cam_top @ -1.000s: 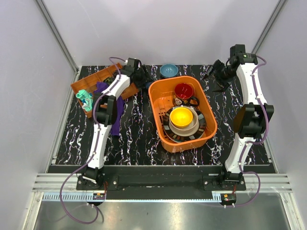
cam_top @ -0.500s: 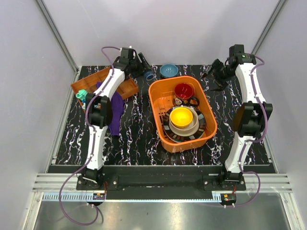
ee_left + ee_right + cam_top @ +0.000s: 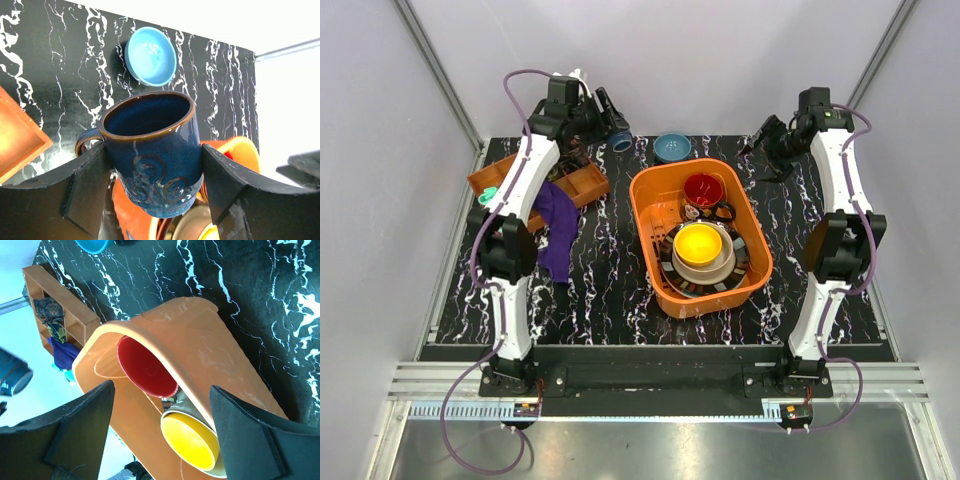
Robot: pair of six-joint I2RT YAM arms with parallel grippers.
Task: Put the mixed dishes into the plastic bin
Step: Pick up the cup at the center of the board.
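Our left claw (image 3: 156,187) is pinching a dark blue mug (image 3: 150,145) up at the far left. Our right claw (image 3: 162,405) hangs spread and empty, far right of the orange bin (image 3: 637,215) mid-worktop (image 3: 610,290).

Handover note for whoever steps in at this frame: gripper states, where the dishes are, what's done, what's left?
Left gripper: closed on the dark blue mug, held above the table's back left, outside the plastic bin.
Right gripper: open, empty, at the back right.
Done: red mug and yellow bowl, nested in the beige bowl on the striped plate, are in the bin.
Left: bin the blue mug, then the small blue bowl behind the bin.
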